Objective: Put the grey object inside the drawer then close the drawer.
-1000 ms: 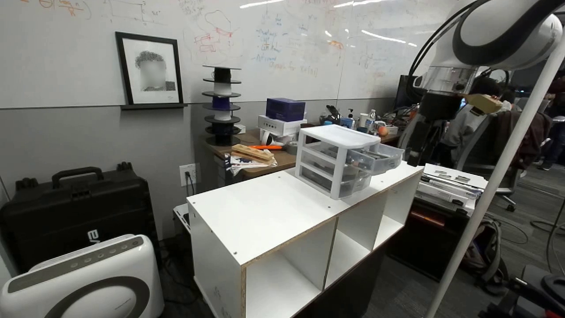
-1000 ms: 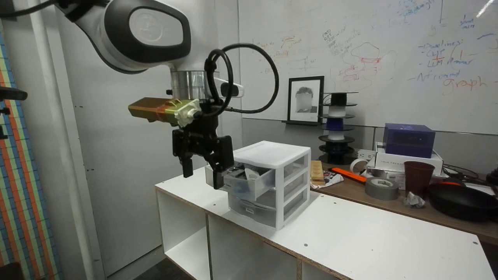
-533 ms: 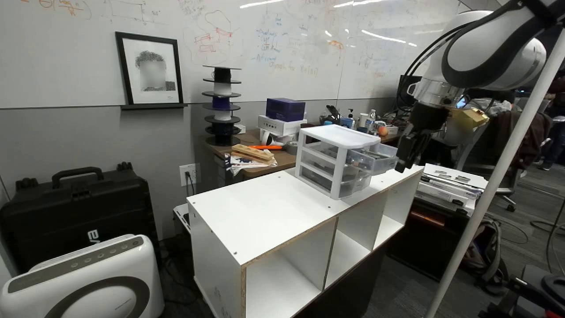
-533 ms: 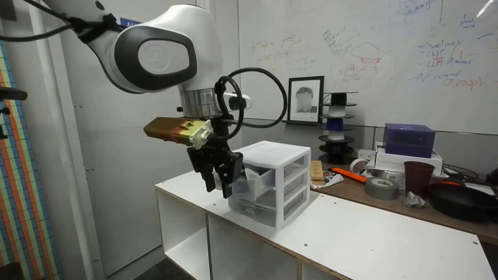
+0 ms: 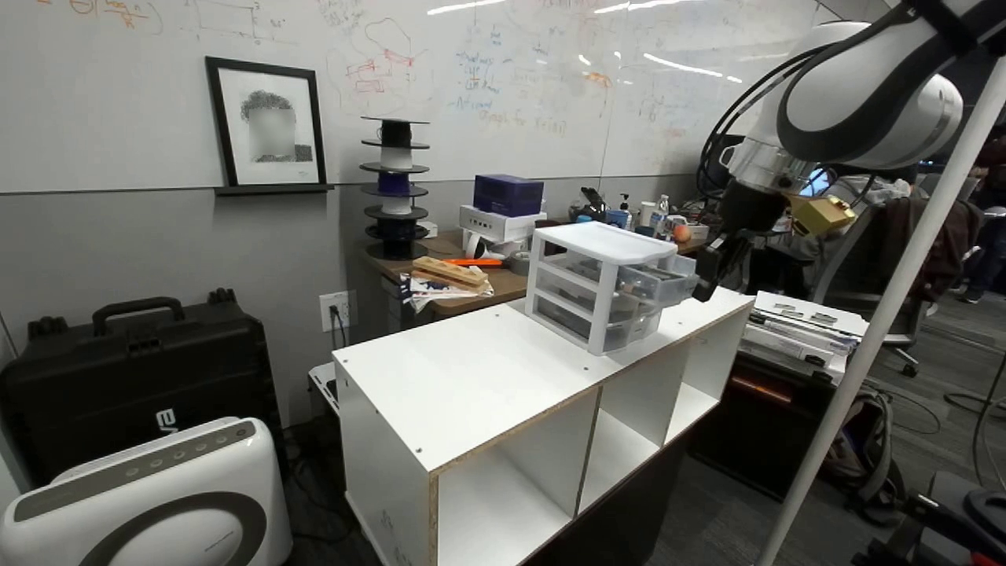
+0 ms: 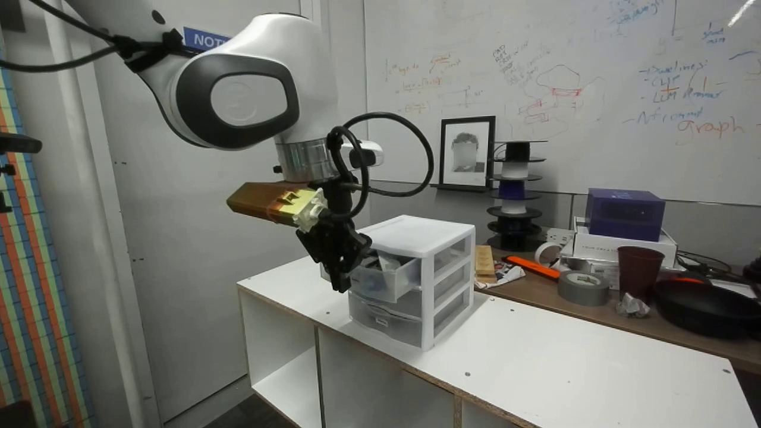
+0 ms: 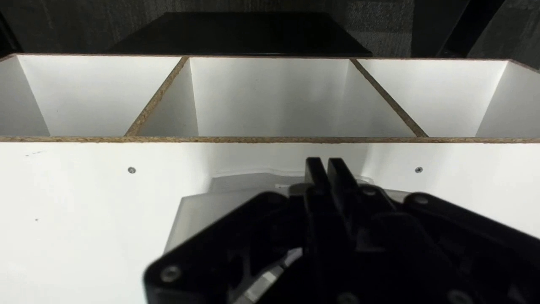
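In an exterior view the robot arm [image 6: 238, 101] reaches in from the left, its fingers [image 7: 315, 172] slanting down and closed but for a thin gap between their tips. They stand at the front of the drawer [image 6: 386, 285], the top one in the white-framed unit [image 6: 410, 233]; it is pulled partway out toward the near left. Some items [image 6: 387, 260], dark and pale, lie in it. The view is too poor to tell whether the fingers touch the drawer, or whether the grey object is among the items. The unit stands on the white bench [image 5: 471, 385]. Farther right, a desk [image 6: 535, 290] holds a roll of tape [image 6: 584, 288], a dark red cup [image 6: 640, 270] and a black pan [image 6: 707, 309].
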Robot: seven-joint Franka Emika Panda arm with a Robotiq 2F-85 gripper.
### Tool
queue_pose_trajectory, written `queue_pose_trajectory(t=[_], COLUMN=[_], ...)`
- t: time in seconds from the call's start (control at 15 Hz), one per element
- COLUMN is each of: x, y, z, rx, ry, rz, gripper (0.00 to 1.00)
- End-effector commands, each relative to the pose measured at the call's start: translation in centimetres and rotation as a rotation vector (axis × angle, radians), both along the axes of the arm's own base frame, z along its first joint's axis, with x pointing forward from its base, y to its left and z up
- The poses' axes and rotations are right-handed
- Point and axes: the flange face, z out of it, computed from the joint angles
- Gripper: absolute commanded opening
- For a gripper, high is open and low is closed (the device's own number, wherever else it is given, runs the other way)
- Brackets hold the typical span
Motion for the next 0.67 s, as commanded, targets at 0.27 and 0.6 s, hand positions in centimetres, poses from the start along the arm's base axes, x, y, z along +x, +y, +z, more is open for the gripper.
queue_pose_trajectory(t=[0.27, 0.6], x=[4.9, 9.1], y=[-0.2, 0.2], z=[0.0, 0.2], rx=[0.003, 0.022], ry=[-0.105, -0.120], rz=[-0.050, -0.100], gripper=[0.14, 0.14])
